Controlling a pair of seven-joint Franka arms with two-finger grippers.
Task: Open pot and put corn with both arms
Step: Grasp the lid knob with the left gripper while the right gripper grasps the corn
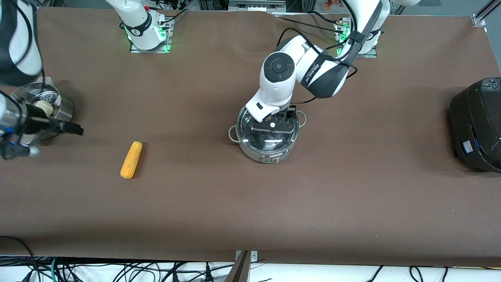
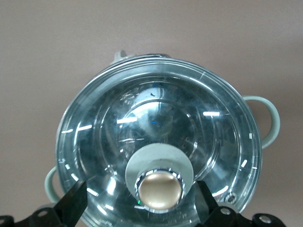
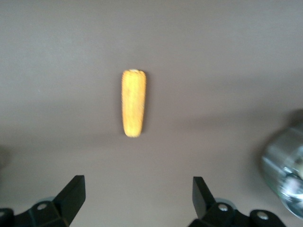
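Centrally on the brown table [image 1: 352,203] stands the pot [image 1: 267,134], a shiny steel round with a glass lid [image 2: 156,142]. Over it, the left gripper [image 1: 274,126] spreads wide, fingers [image 2: 73,201] flanking the smooth tan knob [image 2: 159,189] without touching; an off-centre close could slip off it. The ridged, tapered corn [image 1: 131,159] lies at the pot's nine o'clock. Over the table's right-arm end, beside a steel bowl [image 1: 64,107], the right gripper [image 3: 137,196] hangs wide and empty.

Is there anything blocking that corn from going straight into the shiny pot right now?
Yes: the glass lid is on the pot, closing its mouth. The left tool is open around the lid's knob. The brown table between corn and pot is bare. The right tool hangs open above the corn.
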